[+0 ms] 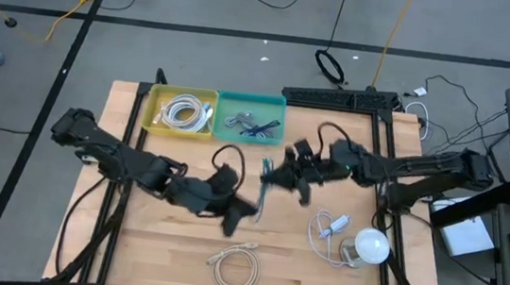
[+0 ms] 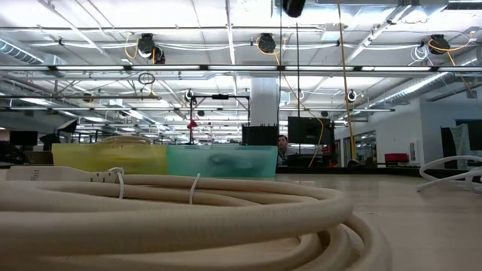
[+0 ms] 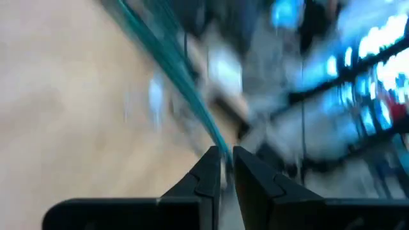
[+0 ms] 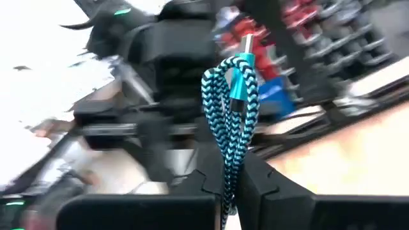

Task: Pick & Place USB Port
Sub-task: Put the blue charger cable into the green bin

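Handover at table centre, judged mid-transfer. Right gripper (image 4: 231, 176) pinched on the folded teal braided USB cable (image 4: 231, 108), bundle standing up between the fingers, silver plug at the top. In the high view the same cable (image 1: 264, 180) hangs as a thin blurred strip just at 9 o'clock of the right gripper (image 1: 282, 176), above the bare wood of the table (image 1: 159, 246). Left gripper (image 3: 227, 171) nearly pressed together, only a narrow slit between the fingers, with a teal streak running up from the tips; too smeared to tell whether anything remains in that slit. In the high view, left gripper (image 1: 233, 214) at roughly 7 o'clock of the cable, fingertips reaching its lower end.

To finish well:
- Keep the right pinch firm and low on the fold, so the loops cannot slide out.
- Spread the left fingers fully before drawing back, to avoid a tug against the other grip.
- Lift clear, then carry toward 12 o'clock to the teal bin (image 1: 250, 120), where similar cables already lie, rather than the yellow bin (image 1: 180, 113) holding a white coil.
- Lower into the bin before letting go; a springy bundle dropped from high may flop over the rim.

White coiled cable (image 1: 236, 264) at 6 o'clock best left untouched.
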### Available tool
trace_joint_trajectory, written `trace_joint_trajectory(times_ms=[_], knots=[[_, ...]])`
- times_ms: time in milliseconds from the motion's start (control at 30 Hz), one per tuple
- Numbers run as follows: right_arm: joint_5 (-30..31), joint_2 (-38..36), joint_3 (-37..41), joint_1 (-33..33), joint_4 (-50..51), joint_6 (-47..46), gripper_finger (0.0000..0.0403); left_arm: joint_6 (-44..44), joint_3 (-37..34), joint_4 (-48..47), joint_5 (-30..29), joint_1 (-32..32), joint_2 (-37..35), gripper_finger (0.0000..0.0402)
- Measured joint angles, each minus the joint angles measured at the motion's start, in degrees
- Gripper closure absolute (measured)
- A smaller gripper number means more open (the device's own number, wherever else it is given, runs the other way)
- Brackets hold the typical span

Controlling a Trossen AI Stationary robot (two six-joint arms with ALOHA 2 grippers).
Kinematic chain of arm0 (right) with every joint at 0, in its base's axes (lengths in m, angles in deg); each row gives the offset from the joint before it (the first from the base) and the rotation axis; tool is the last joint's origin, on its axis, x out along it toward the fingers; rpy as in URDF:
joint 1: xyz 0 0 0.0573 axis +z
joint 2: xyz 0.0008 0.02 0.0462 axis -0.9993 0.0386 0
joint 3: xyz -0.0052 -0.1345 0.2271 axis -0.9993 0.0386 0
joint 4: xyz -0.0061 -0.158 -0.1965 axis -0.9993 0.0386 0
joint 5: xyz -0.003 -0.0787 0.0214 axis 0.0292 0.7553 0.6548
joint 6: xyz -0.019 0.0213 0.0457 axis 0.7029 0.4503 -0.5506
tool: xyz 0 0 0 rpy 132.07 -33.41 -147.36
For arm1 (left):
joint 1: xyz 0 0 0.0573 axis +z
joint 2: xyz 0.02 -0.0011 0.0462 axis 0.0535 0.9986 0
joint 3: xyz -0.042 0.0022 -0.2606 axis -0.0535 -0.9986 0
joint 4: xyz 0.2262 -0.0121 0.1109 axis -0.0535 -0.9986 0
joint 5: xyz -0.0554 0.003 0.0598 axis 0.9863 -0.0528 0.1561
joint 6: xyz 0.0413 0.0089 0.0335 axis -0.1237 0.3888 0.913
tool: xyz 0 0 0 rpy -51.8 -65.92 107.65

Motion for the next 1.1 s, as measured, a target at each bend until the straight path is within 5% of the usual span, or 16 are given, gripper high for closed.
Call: trace_joint_trajectory(times_ms=[133, 533, 833, 1100], knots=[[5.3, 0.4, -4.3, -7.4, 10.1, 9.0, 0.0398, -7.4, -0.1, -13.3, 4.1, -4.1, -1.6, 0.0361], [10.0, 16.7, -23.2, -22.6, 23.8, 26.2, 0.0398, -22.0, -0.1, -45.4, -1.7, -9.7, -2.1, 0.036], [14.1, 36.4, -38.9, -23.9, 42.0, 39.8, 0.0398, -18.5, -0.1, -53.5, -4.1, -10.0, -2.5, 0.036], [25.0, 41.6, -40.4, -22.9, 47.8, 56.9, 0.0398, -18.0, -0.1, -57.1, -5.1, -10.8, -2.5, 0.036]])
